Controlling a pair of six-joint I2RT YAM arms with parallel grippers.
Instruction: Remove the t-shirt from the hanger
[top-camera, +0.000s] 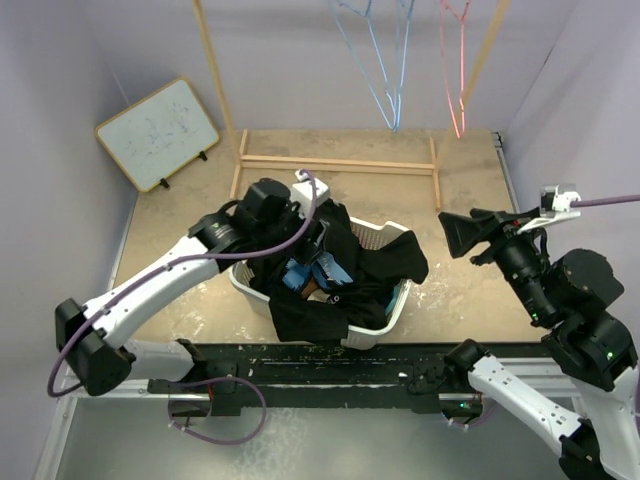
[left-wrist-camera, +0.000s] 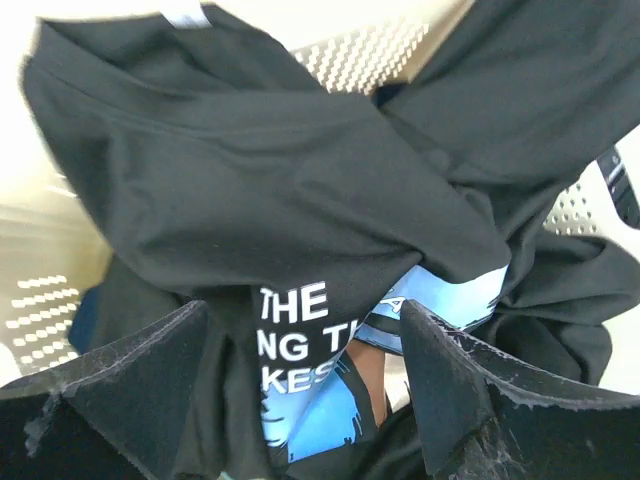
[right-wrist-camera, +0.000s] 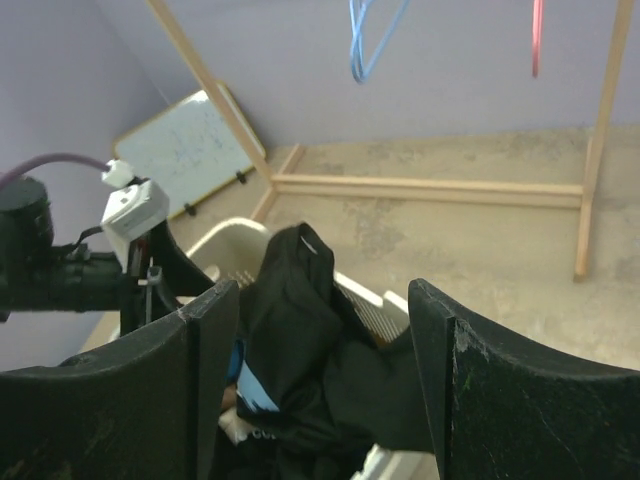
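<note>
T-shirt (top-camera: 375, 265) lies heaped in the basket (top-camera: 372, 337) beneath the spread left claw (left-wrist-camera: 303, 312); right claw (right-wrist-camera: 320, 292) spread, empty.

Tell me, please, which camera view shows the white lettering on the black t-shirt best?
The left wrist view: the lettering is large and close there, partly readable ("THE"), just above the blue print. The top external and right wrist views show only a small bit of that blue print amid black cloth, with no readable letters.

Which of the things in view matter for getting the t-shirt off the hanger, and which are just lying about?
Job: black t-shirt, left gripper, right gripper, blue hangers, red hanger.
Lying about: whiteboard, white basket, wooden rack.
</note>
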